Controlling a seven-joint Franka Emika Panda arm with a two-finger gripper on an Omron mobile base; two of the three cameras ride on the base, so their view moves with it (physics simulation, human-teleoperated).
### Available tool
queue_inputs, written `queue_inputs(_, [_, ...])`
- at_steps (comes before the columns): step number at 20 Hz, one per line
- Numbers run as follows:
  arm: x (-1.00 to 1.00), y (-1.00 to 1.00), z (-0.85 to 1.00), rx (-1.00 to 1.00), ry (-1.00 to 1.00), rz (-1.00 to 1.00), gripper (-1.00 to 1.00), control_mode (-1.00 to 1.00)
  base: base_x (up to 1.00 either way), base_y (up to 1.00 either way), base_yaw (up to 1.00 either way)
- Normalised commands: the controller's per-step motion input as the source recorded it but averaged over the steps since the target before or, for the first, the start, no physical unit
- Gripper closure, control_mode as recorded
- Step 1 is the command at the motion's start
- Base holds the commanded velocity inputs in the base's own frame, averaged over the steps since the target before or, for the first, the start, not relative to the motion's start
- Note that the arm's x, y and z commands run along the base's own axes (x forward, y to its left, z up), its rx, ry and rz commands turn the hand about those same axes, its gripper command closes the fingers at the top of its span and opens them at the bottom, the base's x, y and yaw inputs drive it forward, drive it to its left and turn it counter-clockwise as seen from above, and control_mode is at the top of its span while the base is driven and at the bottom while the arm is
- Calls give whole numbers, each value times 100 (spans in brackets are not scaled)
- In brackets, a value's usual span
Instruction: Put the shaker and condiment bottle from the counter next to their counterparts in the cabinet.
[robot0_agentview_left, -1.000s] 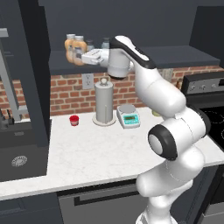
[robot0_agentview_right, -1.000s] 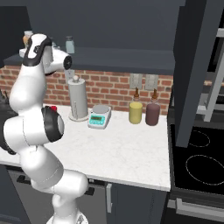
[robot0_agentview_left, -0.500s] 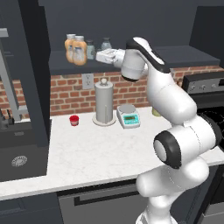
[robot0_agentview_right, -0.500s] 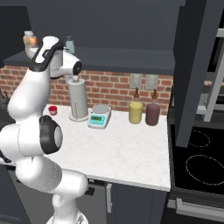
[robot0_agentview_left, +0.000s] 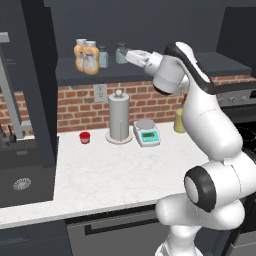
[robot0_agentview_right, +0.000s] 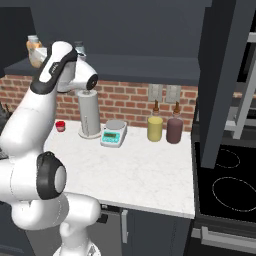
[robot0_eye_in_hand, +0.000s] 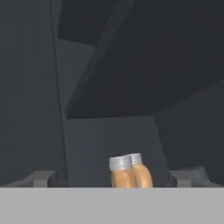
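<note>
On the dark cabinet shelf (robot0_agentview_left: 70, 76) two orange condiment bottles (robot0_agentview_left: 86, 56) with whitish caps stand touching side by side. To their right are two pale teal shakers with dark caps, one (robot0_agentview_left: 103, 56) near the bottles and one (robot0_agentview_left: 120, 52) further right. My gripper (robot0_agentview_left: 128, 54) hovers at shelf height just right of the second shaker, open and holding nothing. In the hand view the fingertips (robot0_eye_in_hand: 41, 177) sit far apart with the orange bottles (robot0_eye_in_hand: 129, 171) straight ahead at a distance. From the right base view an orange bottle (robot0_agentview_right: 34, 47) and a shaker (robot0_agentview_right: 79, 48) peek past my arm.
On the white marbled counter (robot0_agentview_left: 110, 170) stand a tall silver cylinder with a knob (robot0_agentview_left: 119, 117), a small scale (robot0_agentview_left: 147, 132) and a red cup (robot0_agentview_left: 85, 137). A yellow-green bottle (robot0_agentview_right: 155, 127) and a maroon bottle (robot0_agentview_right: 174, 129) stand by the brick wall. The stove (robot0_agentview_right: 227, 175) lies to the right.
My hand has drawn back to the right along the shelf, away from the orange bottles, and the upper arm swung right with it. The jaws spread slightly wider.
</note>
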Motion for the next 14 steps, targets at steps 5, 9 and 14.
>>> queue_inputs(5, [-66, 0, 50, 3, 0, 0, -100, -100, 0, 0, 0])
queue_inputs(9, [-65, -7, 3, 0, 6, -2, -100, -100, 0, 0, 0])
queue_inputs(14, [-89, -42, -16, 0, 2, -9, -100, -100, 0, 0, 0])
